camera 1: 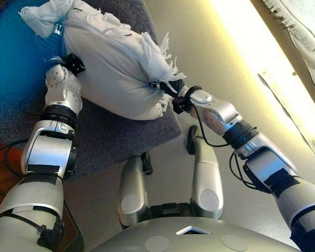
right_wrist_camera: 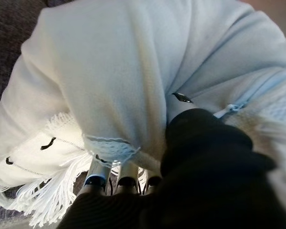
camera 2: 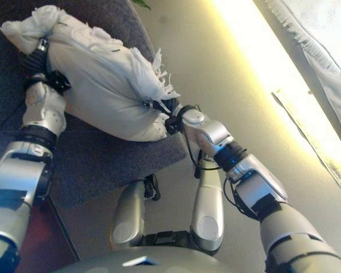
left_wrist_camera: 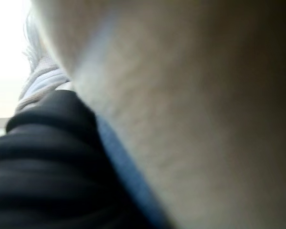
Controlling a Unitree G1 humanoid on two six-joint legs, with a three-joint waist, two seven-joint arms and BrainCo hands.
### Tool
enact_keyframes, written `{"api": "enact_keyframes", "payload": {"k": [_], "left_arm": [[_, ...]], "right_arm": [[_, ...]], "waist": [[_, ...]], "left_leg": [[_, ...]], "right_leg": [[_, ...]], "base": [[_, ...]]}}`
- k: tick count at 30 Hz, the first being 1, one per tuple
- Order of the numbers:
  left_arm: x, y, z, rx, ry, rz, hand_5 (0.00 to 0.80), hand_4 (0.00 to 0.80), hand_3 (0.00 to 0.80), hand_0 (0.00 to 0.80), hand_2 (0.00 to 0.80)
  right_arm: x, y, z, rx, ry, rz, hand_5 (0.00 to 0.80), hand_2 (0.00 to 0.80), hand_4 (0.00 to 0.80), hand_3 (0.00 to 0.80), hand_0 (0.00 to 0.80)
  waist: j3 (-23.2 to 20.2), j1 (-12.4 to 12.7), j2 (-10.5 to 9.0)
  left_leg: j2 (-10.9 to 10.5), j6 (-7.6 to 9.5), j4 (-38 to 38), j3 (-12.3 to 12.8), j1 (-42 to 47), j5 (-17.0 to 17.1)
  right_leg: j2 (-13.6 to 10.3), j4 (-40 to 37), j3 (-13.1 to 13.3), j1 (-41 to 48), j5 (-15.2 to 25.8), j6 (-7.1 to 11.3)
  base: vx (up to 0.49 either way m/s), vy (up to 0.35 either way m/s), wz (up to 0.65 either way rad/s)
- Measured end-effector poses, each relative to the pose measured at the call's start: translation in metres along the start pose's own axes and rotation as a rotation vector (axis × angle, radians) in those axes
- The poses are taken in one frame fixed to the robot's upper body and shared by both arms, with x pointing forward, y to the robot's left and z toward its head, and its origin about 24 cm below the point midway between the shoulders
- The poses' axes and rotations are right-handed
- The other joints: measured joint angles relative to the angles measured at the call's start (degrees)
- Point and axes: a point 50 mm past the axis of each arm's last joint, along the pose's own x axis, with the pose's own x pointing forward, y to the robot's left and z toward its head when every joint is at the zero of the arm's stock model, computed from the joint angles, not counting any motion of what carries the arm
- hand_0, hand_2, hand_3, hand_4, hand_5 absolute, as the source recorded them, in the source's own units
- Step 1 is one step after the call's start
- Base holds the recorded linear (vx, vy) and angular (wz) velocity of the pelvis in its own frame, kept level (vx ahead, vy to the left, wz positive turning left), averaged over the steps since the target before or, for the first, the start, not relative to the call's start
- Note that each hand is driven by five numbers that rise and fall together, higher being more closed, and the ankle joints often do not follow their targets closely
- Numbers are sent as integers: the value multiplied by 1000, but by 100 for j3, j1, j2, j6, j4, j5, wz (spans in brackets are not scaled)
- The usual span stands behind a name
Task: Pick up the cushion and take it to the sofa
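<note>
A white cushion (camera 1: 115, 68) with fringed edges lies on the grey sofa seat (camera 1: 121, 136), held between my two hands. My left hand (camera 2: 38, 57) presses against its left end, by a bunched corner. Its fingers are hidden behind the cushion, and the left wrist view shows only the dark cover (left_wrist_camera: 47, 157) against the cloth (left_wrist_camera: 190, 119). My right hand (camera 1: 172, 90) is at the cushion's right end. In the right wrist view its fingers (right_wrist_camera: 97, 176) run under the fringe and the cloth (right_wrist_camera: 124, 86) is bunched between them and the thumb.
The sofa seat left of the cushion is plain grey. A beige floor (camera 1: 226, 63) runs along the sofa's right side. A white fringed cloth (camera 1: 304, 31) hangs at the upper right. The sofa's front edge is just below the cushion.
</note>
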Motion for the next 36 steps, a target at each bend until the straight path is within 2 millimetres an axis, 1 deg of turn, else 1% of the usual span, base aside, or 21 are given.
{"api": "enact_keyframes", "payload": {"k": [6, 10, 11, 12, 13, 19, 23, 25, 29, 33, 36], "left_arm": [[4, -7, 7, 24, 11, -48, 800, 800, 800, 800, 800], [4, -10, 5, 42, 24, -64, 800, 800, 800, 800, 800], [4, -9, 5, 43, 26, -63, 60, 60, 60, 60, 60], [4, -9, 5, 43, 27, -62, 0, 0, 0, 0, 0], [4, -9, 6, 44, 27, -62, 0, 0, 0, 0, 0], [5, -12, 8, 45, 29, -74, 0, 0, 0, 0, 0], [5, -11, 9, 47, 26, -64, 0, 0, 0, 0, 0], [5, -11, 9, 50, 23, -52, 0, 0, 0, 0, 0], [3, -12, 15, 118, -31, -54, 0, 0, 0, 0, 0], [-5, -6, 8, 164, -52, -84, 0, 0, 0, 0, 0], [-12, 9, -1, 141, -39, -72, 0, 0, 0, 0, 0]], "right_arm": [[1, -3, -3, 49, 15, -8, 800, 800, 800, 800, 800], [2, -6, -4, 49, 25, -12, 800, 800, 800, 800, 800], [2, -6, -4, 43, 24, -12, 649, 649, 649, 649, 649], [2, -6, -4, 40, 24, -12, 50, 50, 50, 50, 50], [2, -6, -4, 39, 25, -11, 0, 0, 0, 0, 0], [2, -3, -9, 23, 52, -7, 0, 0, 0, 0, 0], [1, -7, -9, 10, 57, -41, 0, 0, 0, 0, 0], [0, -8, -10, 1, 57, -62, 0, 0, 0, 0, 0], [-3, -11, -9, -28, 42, -102, 0, 0, 0, 0, 0], [-15, -23, -19, 9, 39, -147, 0, 0, 0, 0, 0], [-27, -36, -22, 53, 0, -186, 0, 0, 0, 0, 0]], "waist": [[-1, -2, 14], [-12, 3, 80], [-11, 4, 90], [-10, 5, 97], [-10, 4, 102], [-13, -8, 115], [-47, -7, 182], [-46, -5, 185], [-46, 18, 186], [-59, 47, 206], [-75, 103, 222]], "left_leg": [[23, -2, 34, -2, -11, -12], [23, 0, 36, -6, -17, -12], [22, 0, 34, -7, -16, -12], [22, -3, 33, -7, -13, -10], [22, -10, 32, -6, -9, -6], [8, -11, -39, 12, 140, -4], [4, 7, -65, 13, 167, -8], [-12, -28, -122, 10, 237, 31], [-36, -7, -296, 19, 430, 45], [-38, -63, -534, 2, 675, 116], [-38, -101, -802, 0, 900, 201]], "right_leg": [[22, -4, 0, 1, -1, 0], [22, -9, 0, 2, 4, 6], [22, -7, 0, 2, 3, 5], [22, -2, 0, 3, 3, 4], [21, -1, 0, 6, 3, 4], [13, -4, 5, 119, -6, -6], [12, -2, 5, 135, -11, -11], [1, -6, 4, 189, -27, -4], [-14, -50, -14, 329, -61, -5], [-41, -109, -104, 559, -139, 8], [-59, -192, -195, 747, -190, 7]], "base": [[44, -4, -1], [30, -4, 0], [57, 10, 0], [60, 17, 0], [62, 25, 0], [54, 6, -1], [44, -1, 0], [0, 0, 0], [51, -4, 1], [67, -10, 7], [85, -3, 11]]}}
